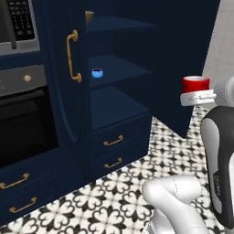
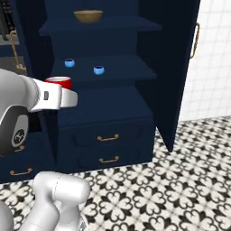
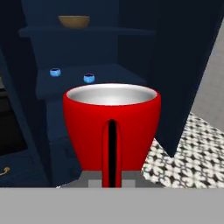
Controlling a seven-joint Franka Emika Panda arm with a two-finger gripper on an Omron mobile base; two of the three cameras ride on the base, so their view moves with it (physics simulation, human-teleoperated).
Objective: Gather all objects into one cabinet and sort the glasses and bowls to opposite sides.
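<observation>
My gripper (image 3: 112, 178) is shut on the red cup (image 3: 111, 127), gripping the loop on its near side and holding it upright in the air in front of the open navy cabinet (image 2: 103, 67). From the base the red cup (image 1: 195, 84) (image 2: 58, 81) sits just above the white hand, level with the middle shelf. Two small light-blue vessels (image 2: 69, 62) (image 2: 98, 69) stand apart on that middle shelf, and one of them (image 1: 97, 72) also appears from the left. The tan wooden bowl (image 2: 88, 16) (image 3: 74, 21) rests on the top shelf.
The cabinet's left door (image 1: 68, 91) with its brass handle and the right door (image 2: 180, 67) both stand open. Two drawers (image 2: 106, 146) sit under the shelves. A dark oven (image 1: 23, 128) and microwave (image 1: 18, 23) are to the left. A patterned tile floor (image 2: 180, 180) lies in front.
</observation>
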